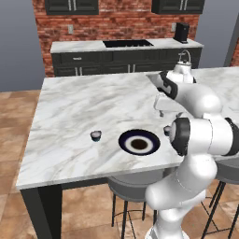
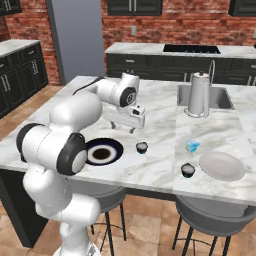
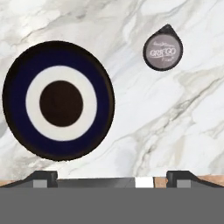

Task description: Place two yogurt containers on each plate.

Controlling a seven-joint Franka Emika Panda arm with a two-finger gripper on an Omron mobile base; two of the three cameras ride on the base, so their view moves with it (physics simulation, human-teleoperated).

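— Yogurt containers first: where do they lie from my gripper (image 2: 123,126)?

— I see four. The nearest dark yogurt cup (image 3: 162,52) is in the hand view up and to the right of the fingers (image 3: 45,176), apart from the navy plate (image 3: 17,74), which lies up and to the left. In the right base view this same cup (image 2: 142,147) stands on the worktop (image 2: 165,125) just beside the plate's right edge, in front of the hand.

— And the others?

— One dark cup (image 1: 95,136) stands left of the navy plate (image 1: 125,142) in the left base view. The light blue cup (image 2: 192,145) and another dark cup (image 2: 188,170) stand near the whitish grey plate (image 2: 235,170), far on the right.

— Are my fingers holding something?

— No. They are spread wide, and between them I see only the worktop's edge and what lies beyond it.

— So what decides the next move?

— I judge the hand must shift toward the upper right of its own view until the cup is centred between the fingers, then go down. The cup is round, so no turning of the wrist seems needed.
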